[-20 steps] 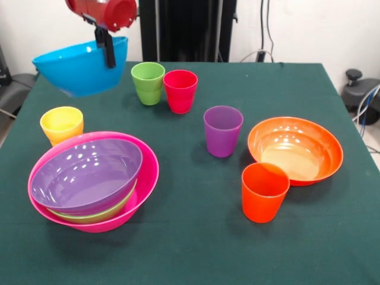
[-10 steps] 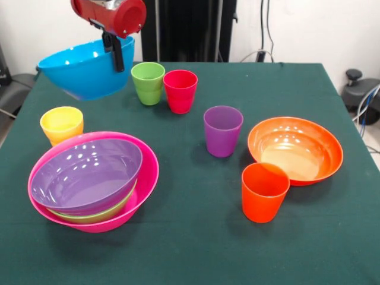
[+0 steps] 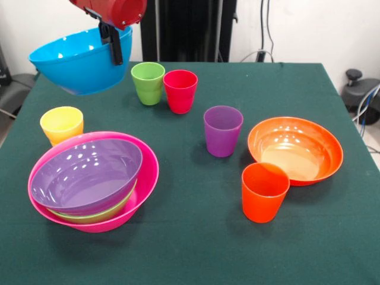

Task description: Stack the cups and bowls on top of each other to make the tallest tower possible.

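Blue bowl is up in the air, tilted, clear of the table, pinched at its rim by the gripper on the red arm; one dark finger runs down the bowl's outer wall.

Landmark: pink bowl, sitting on the table at the front left. Purple bowl is nested inside it, tilted, with a green bowl showing as a thin edge under the purple one. The lifted blue bowl hangs well behind the pink bowl, toward the far left corner.

Yellow cup stands upright just behind the pink bowl, near its rim. Green cup and red cup stand upright side by side, touching or nearly so, behind and to the right of the pink bowl. Purple cup is upright to the right of the pink bowl, well apart from it. Orange bowl is further right, upright and empty. Orange cup stands upright just in front of the orange bowl, its rim overlapping the bowl's edge in this view; cannot tell if they touch.
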Robot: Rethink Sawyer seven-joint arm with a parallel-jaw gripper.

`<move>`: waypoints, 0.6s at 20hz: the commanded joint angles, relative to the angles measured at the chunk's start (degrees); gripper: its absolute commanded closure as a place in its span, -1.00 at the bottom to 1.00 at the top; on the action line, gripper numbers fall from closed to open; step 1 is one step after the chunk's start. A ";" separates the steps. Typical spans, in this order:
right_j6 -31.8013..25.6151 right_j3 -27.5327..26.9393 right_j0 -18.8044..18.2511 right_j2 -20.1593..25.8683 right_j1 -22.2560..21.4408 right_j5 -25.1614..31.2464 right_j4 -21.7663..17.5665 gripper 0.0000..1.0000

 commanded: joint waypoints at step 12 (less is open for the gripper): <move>-10.18 -21.83 8.38 4.21 12.62 11.30 -3.40 1.00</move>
